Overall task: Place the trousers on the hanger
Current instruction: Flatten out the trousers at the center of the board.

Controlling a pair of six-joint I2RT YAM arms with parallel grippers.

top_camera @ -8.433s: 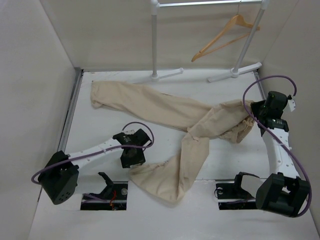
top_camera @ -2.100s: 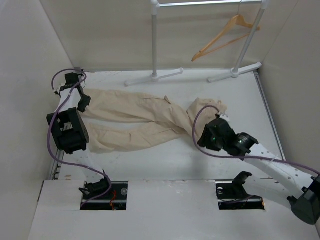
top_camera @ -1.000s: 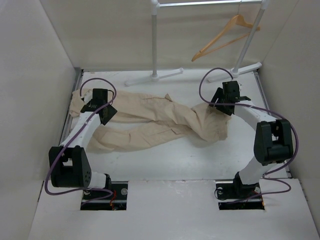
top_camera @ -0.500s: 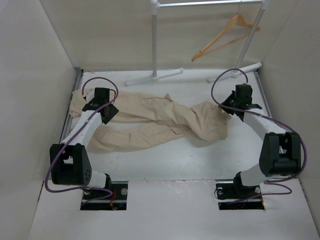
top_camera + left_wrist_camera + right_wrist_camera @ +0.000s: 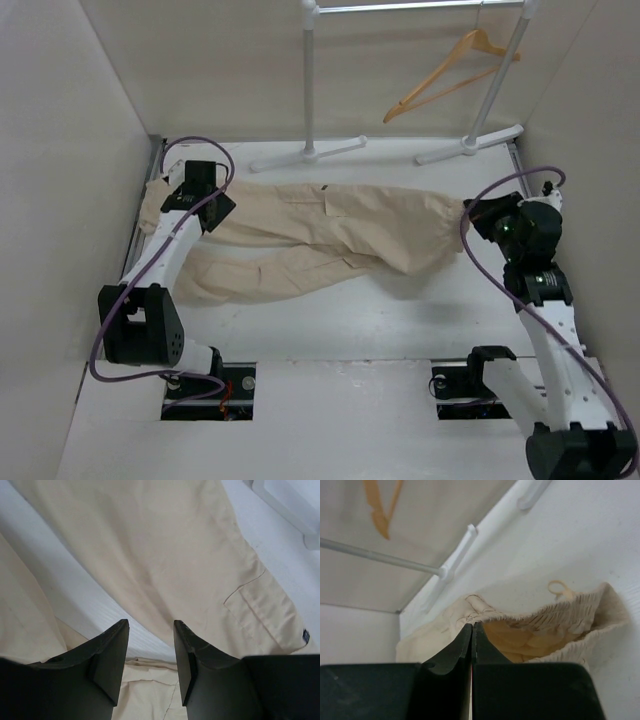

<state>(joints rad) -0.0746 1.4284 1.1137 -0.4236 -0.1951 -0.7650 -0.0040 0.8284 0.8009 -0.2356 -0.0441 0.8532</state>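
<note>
1. Grippers: left gripper [image 5: 150,626] open over trousers [image 5: 330,225]; right gripper [image 5: 471,626] closed at waistband [image 5: 545,615], grip unconfirmed.
2. Trouser legs on table [image 5: 420,320], waist end raised, spread left to right.
3. Bare hanger [image 5: 445,75] on far rack [image 5: 310,80]; hanging not started.

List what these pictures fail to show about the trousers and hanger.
The hanger: right wrist view, top edge cuts it off.
The trousers: top external view, the left arm covers part of the leg ends.
Dark label on the trousers: left wrist view, too small to read.
</note>
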